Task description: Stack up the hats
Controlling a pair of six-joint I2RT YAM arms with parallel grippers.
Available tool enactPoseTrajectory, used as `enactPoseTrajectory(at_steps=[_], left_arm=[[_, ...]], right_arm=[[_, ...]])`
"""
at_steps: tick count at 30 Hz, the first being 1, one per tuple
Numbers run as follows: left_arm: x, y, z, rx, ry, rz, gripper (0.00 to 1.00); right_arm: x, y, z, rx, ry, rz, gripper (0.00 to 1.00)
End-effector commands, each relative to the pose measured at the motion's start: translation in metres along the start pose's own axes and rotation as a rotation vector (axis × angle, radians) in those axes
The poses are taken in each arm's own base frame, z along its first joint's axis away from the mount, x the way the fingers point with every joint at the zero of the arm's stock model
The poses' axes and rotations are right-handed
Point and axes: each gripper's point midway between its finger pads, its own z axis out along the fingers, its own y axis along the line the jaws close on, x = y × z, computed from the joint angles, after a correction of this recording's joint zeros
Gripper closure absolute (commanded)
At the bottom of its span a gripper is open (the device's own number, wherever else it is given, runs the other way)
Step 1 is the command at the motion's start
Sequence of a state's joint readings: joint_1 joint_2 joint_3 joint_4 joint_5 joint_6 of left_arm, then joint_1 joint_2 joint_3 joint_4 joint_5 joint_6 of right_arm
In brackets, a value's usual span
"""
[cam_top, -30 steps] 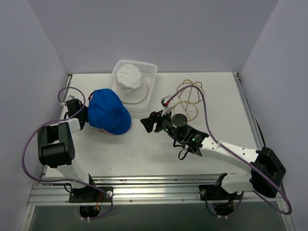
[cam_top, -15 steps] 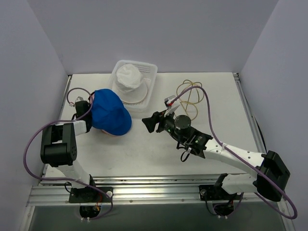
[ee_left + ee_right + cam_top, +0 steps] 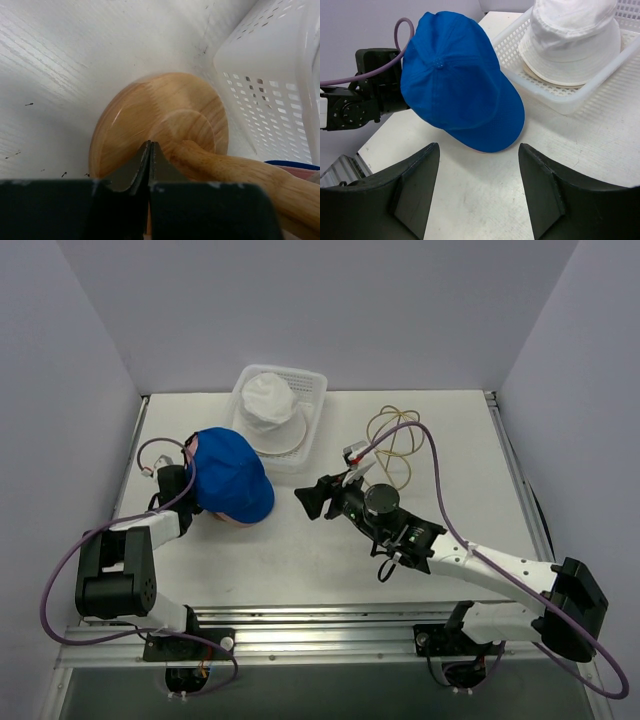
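Note:
A royal blue cap (image 3: 232, 475) lies on a wooden stand at the table's left, with a pink cap's edge (image 3: 236, 522) showing under its brim. The off-white floppy hat (image 3: 267, 403) sits in the white mesh basket (image 3: 310, 390). My left gripper (image 3: 183, 488) is at the blue cap's left side, low down. In the left wrist view it (image 3: 150, 145) is shut with nothing between the jaws, in front of the stand's round wooden base (image 3: 160, 120). My right gripper (image 3: 312, 496) is open and empty above the table right of the cap. In the right wrist view it (image 3: 480, 195) faces the blue cap (image 3: 460, 80).
A gold wire dome frame (image 3: 395, 440) lies at the back right, behind the right arm. The basket wall (image 3: 270, 85) stands close to the right of the wooden base. The floppy hat (image 3: 575, 35) and the left arm (image 3: 365, 105) show in the right wrist view.
My left gripper has slid nearer along the blue cap's left side. My right arm has shifted slightly, its gripper still open. The cap has barely moved.

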State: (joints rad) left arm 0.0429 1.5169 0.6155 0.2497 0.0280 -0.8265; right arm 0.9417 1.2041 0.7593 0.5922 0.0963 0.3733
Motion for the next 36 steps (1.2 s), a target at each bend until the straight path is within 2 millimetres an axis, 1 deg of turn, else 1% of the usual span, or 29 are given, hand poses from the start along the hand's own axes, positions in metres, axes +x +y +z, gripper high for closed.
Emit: enactPoseTrajectory(at_steps=[1, 3, 4, 6, 8, 9, 10, 11, 12, 13, 15, 16, 17, 18, 20, 21, 23, 24, 25, 26, 27, 28, 29, 30, 33, 36], left_arm=[[-0.006, 0.003, -0.003, -0.014, -0.022, -0.001, 0.94], [-0.005, 0.006, -0.003, -0.024, -0.017, -0.028, 0.94], [-0.005, 0.008, -0.003, -0.030, -0.019, -0.039, 0.94], [-0.010, 0.017, -0.004, -0.073, -0.055, -0.064, 0.94], [-0.022, 0.024, -0.009, -0.108, -0.104, -0.093, 0.94], [-0.029, 0.030, -0.012, -0.110, -0.122, -0.135, 0.94], [-0.040, 0.023, -0.016, -0.069, -0.152, -0.154, 0.94], [-0.042, 0.018, -0.018, -0.030, -0.138, -0.174, 0.94], [-0.049, 0.013, -0.022, -0.003, -0.144, -0.190, 0.94], [-0.063, 0.011, -0.025, 0.020, -0.151, -0.210, 0.94], [-0.073, 0.005, -0.028, 0.058, -0.140, -0.225, 0.94], [-0.086, 0.004, -0.030, 0.064, -0.165, -0.234, 0.94], [-0.091, 0.002, -0.030, 0.072, -0.177, -0.228, 0.94], [-0.092, 0.002, -0.026, 0.074, -0.172, -0.221, 0.94], [-0.101, -0.009, -0.019, 0.118, -0.174, -0.200, 0.94], [-0.093, -0.007, -0.008, 0.118, -0.131, -0.195, 0.95], [-0.095, -0.011, 0.003, 0.136, -0.115, -0.184, 0.95], [-0.091, -0.008, 0.015, 0.142, -0.097, -0.187, 0.95], [-0.084, -0.011, 0.019, 0.170, -0.064, -0.190, 0.95], [-0.084, -0.011, 0.023, 0.183, -0.055, -0.197, 0.95], [-0.078, -0.009, 0.032, 0.196, -0.040, -0.202, 0.96], [-0.072, -0.009, 0.035, 0.210, -0.020, -0.215, 0.96], [-0.070, -0.007, 0.037, 0.210, -0.016, -0.242, 0.97], [-0.065, 0.000, 0.041, 0.211, -0.019, -0.255, 0.97], [-0.055, 0.006, 0.048, 0.216, 0.001, -0.272, 0.97], [-0.049, 0.006, 0.051, 0.237, 0.014, -0.281, 0.98]], right_arm=[[-0.017, 0.005, -0.011, 0.005, -0.059, 0.016, 0.40], [-0.016, 0.006, -0.015, 0.008, -0.059, 0.012, 0.40], [-0.019, 0.007, -0.017, 0.010, -0.068, 0.014, 0.40], [-0.022, 0.008, -0.020, 0.014, -0.071, 0.011, 0.40], [-0.025, 0.008, -0.023, 0.012, -0.078, 0.012, 0.40], [-0.025, 0.009, -0.024, 0.010, -0.080, 0.012, 0.40], [-0.024, 0.008, -0.024, 0.014, -0.079, 0.009, 0.40], [-0.024, 0.007, -0.025, 0.017, -0.080, 0.009, 0.40], [-0.022, 0.006, -0.024, 0.020, -0.075, 0.006, 0.40], [-0.022, 0.005, -0.024, 0.025, -0.076, 0.005, 0.40], [-0.020, 0.005, -0.023, 0.025, -0.072, 0.005, 0.40], [-0.019, 0.005, -0.022, 0.021, -0.069, 0.004, 0.40], [-0.021, 0.007, -0.022, 0.016, -0.077, 0.006, 0.40], [-0.020, 0.008, -0.022, 0.010, -0.076, 0.006, 0.40], [-0.021, 0.010, -0.022, 0.003, -0.076, 0.007, 0.40], [-0.021, 0.009, -0.022, 0.004, -0.075, 0.005, 0.40], [-0.021, 0.008, -0.023, 0.008, -0.073, 0.001, 0.40], [-0.024, 0.009, -0.025, 0.007, -0.081, 0.003, 0.40], [-0.024, 0.008, -0.026, 0.010, -0.080, 0.003, 0.40], [-0.026, 0.007, -0.027, 0.015, -0.085, 0.003, 0.40], [-0.029, 0.008, -0.029, 0.010, -0.093, 0.005, 0.40], [-0.029, 0.008, -0.030, 0.010, -0.093, 0.003, 0.40], [-0.029, 0.008, -0.030, 0.011, -0.094, 0.002, 0.40], [-0.030, 0.007, -0.031, 0.016, -0.095, 0.001, 0.40], [-0.029, 0.005, -0.032, 0.021, -0.094, -0.002, 0.40], [-0.029, 0.005, -0.031, 0.021, -0.098, -0.001, 0.40]])
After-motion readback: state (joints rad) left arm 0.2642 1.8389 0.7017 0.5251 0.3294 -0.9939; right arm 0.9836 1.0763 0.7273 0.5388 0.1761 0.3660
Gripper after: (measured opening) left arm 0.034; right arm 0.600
